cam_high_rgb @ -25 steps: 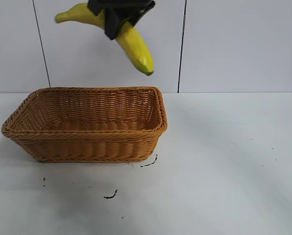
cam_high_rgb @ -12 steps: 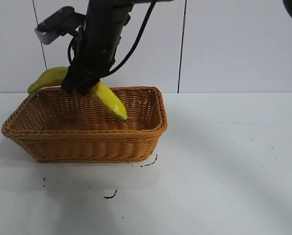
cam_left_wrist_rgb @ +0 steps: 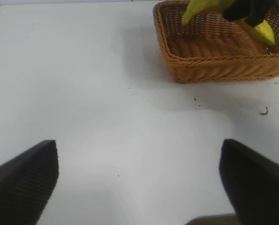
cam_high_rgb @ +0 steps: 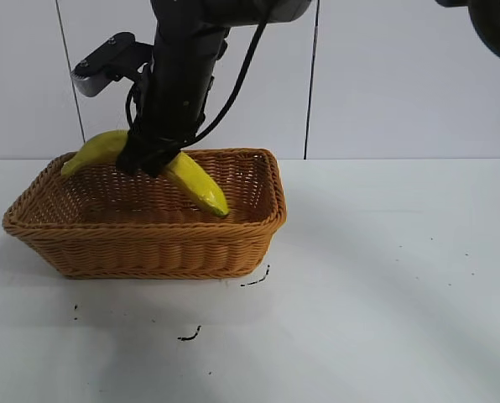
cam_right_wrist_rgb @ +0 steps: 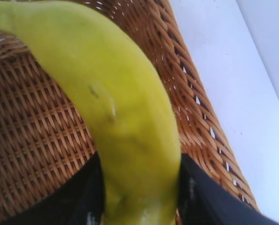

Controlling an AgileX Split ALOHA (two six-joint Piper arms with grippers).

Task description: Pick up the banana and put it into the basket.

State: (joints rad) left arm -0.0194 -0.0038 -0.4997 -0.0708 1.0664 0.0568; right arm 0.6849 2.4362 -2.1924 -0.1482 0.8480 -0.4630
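The right pincer [cam_high_rgb: 153, 159] is clamped around the middle of the banana [cam_high_rgb: 195, 183], which sticks out to both sides of it: the stem end reaches over the basket's [cam_high_rgb: 149, 248] far left rim, and the dark tip slopes down inside the basket, near the right wall. The right wrist view shows the banana [cam_right_wrist_rgb: 116, 117] between the black fingers [cam_right_wrist_rgb: 200, 197] over the woven floor [cam_right_wrist_rgb: 32, 140]. Half a second earlier the banana sat slightly farther left and its tip a little higher. The left pincer [cam_left_wrist_rgb: 139, 183] hovers spread above the bare tabletop [cam_left_wrist_rgb: 106, 93], well apart from the basket.
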